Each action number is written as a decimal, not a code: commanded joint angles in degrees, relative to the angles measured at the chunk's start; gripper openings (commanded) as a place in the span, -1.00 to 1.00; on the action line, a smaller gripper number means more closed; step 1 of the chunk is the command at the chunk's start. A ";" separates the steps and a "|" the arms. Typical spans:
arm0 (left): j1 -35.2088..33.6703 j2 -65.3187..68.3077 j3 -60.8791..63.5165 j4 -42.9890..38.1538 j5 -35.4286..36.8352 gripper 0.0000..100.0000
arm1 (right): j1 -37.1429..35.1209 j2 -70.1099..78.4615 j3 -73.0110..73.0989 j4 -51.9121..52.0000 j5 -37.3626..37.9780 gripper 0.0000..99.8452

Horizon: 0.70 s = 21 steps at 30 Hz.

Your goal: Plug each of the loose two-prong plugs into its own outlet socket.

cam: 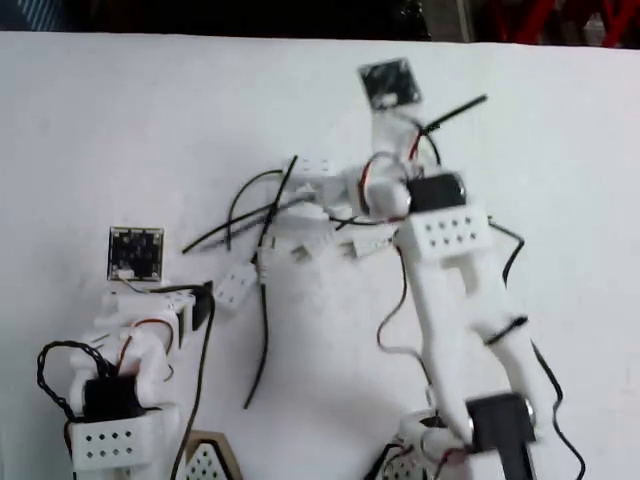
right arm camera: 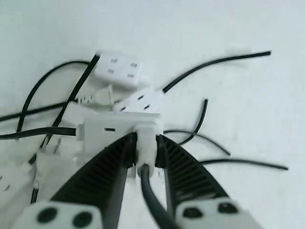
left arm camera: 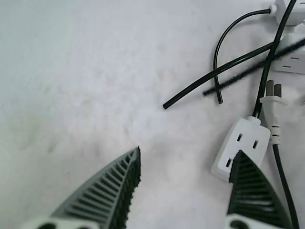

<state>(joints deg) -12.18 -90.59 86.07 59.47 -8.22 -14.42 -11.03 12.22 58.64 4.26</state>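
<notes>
Right wrist view, frame centre: right gripper (right arm camera: 145, 139) clamped around white two-prong plug (right arm camera: 145, 151) on black cord (right arm camera: 148, 191), plug front pressed against long white outlet block (right arm camera: 112, 129); prongs hidden, seating impossible to tell. Above it, four-slot white outlet block (right arm camera: 118, 69), slots showing. Left wrist view: left gripper (left arm camera: 186, 183) spread wide, holding nothing, one fingertip (left arm camera: 250, 186) just beside square white outlet block (left arm camera: 240, 143) at lower right; second white plug (left arm camera: 271, 107) just beside that block, prongs pointing up-frame. Plain white counter (left arm camera: 71, 71) across left half, cords crowding upper right.
</notes>
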 commanded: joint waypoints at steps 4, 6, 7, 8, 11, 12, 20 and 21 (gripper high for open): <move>-0.66 -0.75 -0.70 -0.26 0.00 -0.40 | 3.82 14.90 -17.76 -10.77 -3.43 -0.96; -0.66 -0.75 -0.70 -0.26 0.00 -0.40 | 4.00 20.88 -23.91 -12.00 -5.19 -0.96; -0.66 -0.75 -0.70 -0.26 0.00 -0.40 | 4.00 24.13 -27.08 -12.18 -5.89 -0.96; -0.66 -0.75 -0.70 -0.26 0.00 -0.40 | 3.82 27.56 -30.51 -12.00 -6.51 -0.96; -0.66 -0.75 -0.70 -0.26 0.00 -0.40 | 3.74 37.14 -40.18 -11.56 -7.65 -0.96; -0.66 -0.75 -0.70 -0.26 0.00 -0.40 | 3.74 40.22 -43.60 -10.68 -7.65 -0.96; -0.66 -0.75 -0.70 -0.26 0.00 -0.40 | 3.65 56.31 -71.74 11.12 -11.34 -0.64; -0.66 -0.75 -0.70 -0.26 0.00 -0.40 | 3.65 57.01 -75.25 14.37 -11.43 -0.66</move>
<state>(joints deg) -12.18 -90.59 86.07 59.47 -8.22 -10.90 45.76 -50.64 64.53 -5.58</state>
